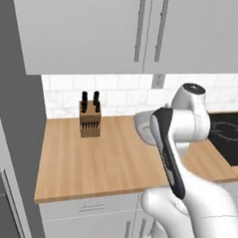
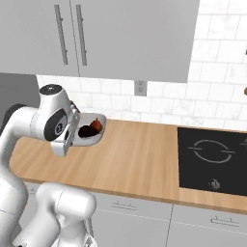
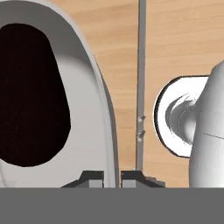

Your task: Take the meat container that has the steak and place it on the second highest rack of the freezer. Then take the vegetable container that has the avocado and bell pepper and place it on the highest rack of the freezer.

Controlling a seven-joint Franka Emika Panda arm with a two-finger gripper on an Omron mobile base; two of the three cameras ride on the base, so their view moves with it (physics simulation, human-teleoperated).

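Pinching the rim of the vegetable container (image 3: 94,109), the gripper (image 3: 112,178) has its two dark finger tips almost together, one on either side of the bowl's thick wall in the hand view. That round pale grey bowl (image 2: 94,131) shows in the right base view just beside the arm's wrist, over the wooden counter (image 2: 140,159) near the tiled back wall (whether it rests on the wood or hangs just above it I cannot tell). Inside it lie the avocado (image 2: 87,131), dark and egg-shaped, and the reddish-orange bell pepper (image 2: 97,125), touching each other. In the hand view the avocado (image 3: 30,96) is a large black oval against the bowl's pale inside. From the left base view the bowl (image 1: 142,126) peeks out behind the arm, well apart from a wooden knife block (image 1: 89,116) standing nearer the grey cabinet side at the left. A black cooktop (image 2: 212,159) is set into the counter to the right.
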